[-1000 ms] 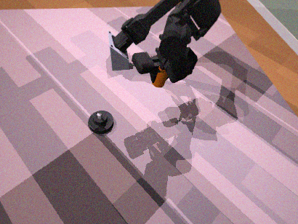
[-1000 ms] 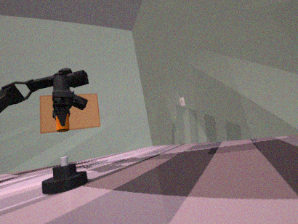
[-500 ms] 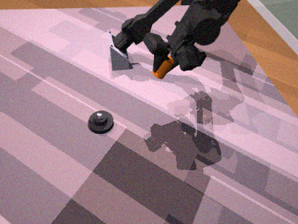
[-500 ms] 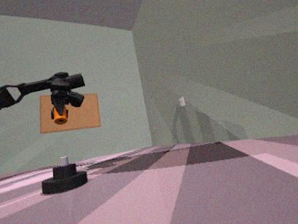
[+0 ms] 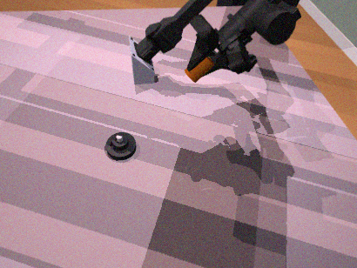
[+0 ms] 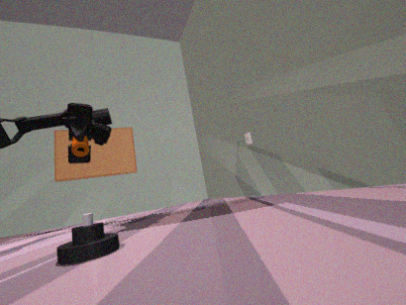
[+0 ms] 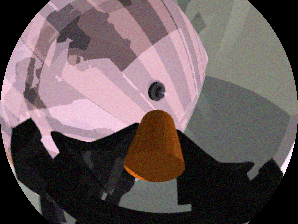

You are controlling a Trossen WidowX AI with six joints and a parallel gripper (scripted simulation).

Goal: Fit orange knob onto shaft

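Observation:
The orange knob (image 5: 198,70) (image 6: 79,154) (image 7: 156,142) is held in the air, tilted well over. Its underside faces the exterior view, where a dark hole shows in it; the hole's flat side is too small to make out. My gripper (image 5: 208,63) (image 6: 80,143) (image 7: 157,129) is shut on the knob, high above the table and well away from the pedestal. The round black pedestal (image 5: 121,153) (image 6: 89,249) (image 7: 154,91) stands on the table with nothing on its silver shaft (image 5: 118,137) (image 6: 88,218). The shaft's flat side cannot be made out.
A grey slanted plate (image 5: 142,71) stands on the striped table (image 5: 87,235) behind the pedestal in the top view, close to the black arm parts. An orange-brown panel (image 6: 116,153) and a small white plate (image 6: 249,138) show in the background. Shadows of the arm cross the table.

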